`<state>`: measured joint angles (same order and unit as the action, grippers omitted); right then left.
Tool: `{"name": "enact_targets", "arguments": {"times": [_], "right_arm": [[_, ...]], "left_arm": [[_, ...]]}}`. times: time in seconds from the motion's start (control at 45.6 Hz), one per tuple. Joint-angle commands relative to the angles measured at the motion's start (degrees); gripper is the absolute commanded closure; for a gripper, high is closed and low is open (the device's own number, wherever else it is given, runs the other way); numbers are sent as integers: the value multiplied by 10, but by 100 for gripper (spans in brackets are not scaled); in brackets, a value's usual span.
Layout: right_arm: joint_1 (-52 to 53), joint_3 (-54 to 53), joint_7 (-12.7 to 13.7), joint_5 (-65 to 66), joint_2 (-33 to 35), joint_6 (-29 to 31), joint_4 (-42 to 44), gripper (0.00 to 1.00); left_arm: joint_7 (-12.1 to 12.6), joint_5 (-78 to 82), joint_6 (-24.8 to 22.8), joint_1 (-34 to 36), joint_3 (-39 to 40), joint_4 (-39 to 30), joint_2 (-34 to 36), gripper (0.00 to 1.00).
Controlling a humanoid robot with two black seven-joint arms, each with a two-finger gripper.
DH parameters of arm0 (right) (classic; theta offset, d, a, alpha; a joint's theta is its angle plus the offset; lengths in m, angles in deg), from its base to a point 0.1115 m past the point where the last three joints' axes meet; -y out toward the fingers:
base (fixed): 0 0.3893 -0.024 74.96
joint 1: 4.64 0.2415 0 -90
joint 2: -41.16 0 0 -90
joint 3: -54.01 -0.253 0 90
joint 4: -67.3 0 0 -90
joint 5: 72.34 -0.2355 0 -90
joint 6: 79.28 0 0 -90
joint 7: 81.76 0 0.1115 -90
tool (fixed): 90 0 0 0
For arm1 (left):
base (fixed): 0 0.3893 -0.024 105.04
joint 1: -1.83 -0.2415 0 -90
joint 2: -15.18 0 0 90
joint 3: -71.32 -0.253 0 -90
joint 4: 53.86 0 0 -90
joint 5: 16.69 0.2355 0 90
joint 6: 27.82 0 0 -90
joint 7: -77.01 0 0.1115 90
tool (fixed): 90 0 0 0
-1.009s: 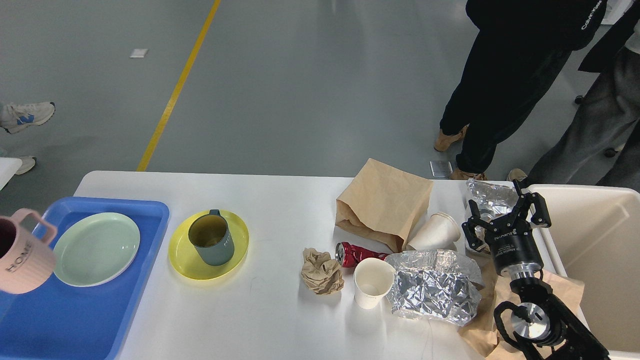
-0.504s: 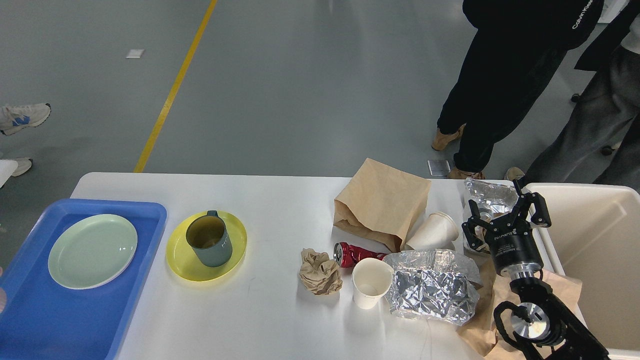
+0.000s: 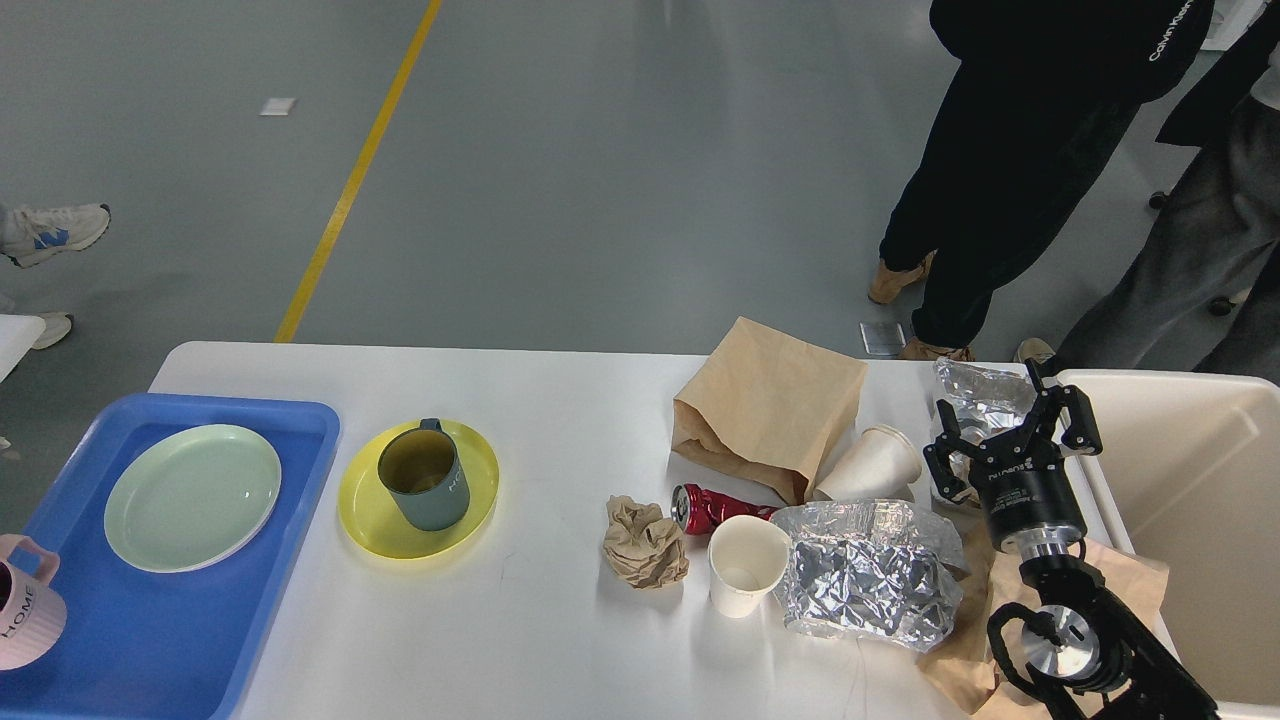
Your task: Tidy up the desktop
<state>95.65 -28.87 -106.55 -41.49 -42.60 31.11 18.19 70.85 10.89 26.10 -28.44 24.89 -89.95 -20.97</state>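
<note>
The desktop (image 3: 560,640), white and matte with rounded corners, fills the lower view under the right gripper (image 3: 1010,440), whose fingers are spread above foil (image 3: 975,395) at the right end. The blue tray (image 3: 190,640) sits at its left end. The pink mug (image 3: 25,615) reads "HOME".

A: You see the foil (image 3: 865,590)? Crinkled, shiny metal.
B: Yes. Your desktop (image 3: 560,400) looks smooth and matt, the bag (image 3: 765,405) plain brown paper, the tray (image 3: 160,640) glossy plastic.
</note>
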Motion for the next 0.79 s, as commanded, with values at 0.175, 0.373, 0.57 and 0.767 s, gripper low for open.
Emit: {"name": "enact_targets", "arguments": {"times": [0.175, 0.373, 0.57, 0.767], "right_arm": [[0, 0, 0, 0, 0, 0, 0, 0], [0, 0, 0, 0, 0, 0, 1, 0], [0, 0, 0, 0, 0, 0, 1, 0], [0, 0, 0, 0, 0, 0, 0, 0]], "left_arm": [[-4, -38, 23, -43, -7, 1, -18, 100], [-3, -41, 25, -43, -8, 0, -18, 99], [-3, -42, 34, -42, -6, 1, -16, 98], [-7, -49, 65, -42, -3, 0, -15, 54]]}}
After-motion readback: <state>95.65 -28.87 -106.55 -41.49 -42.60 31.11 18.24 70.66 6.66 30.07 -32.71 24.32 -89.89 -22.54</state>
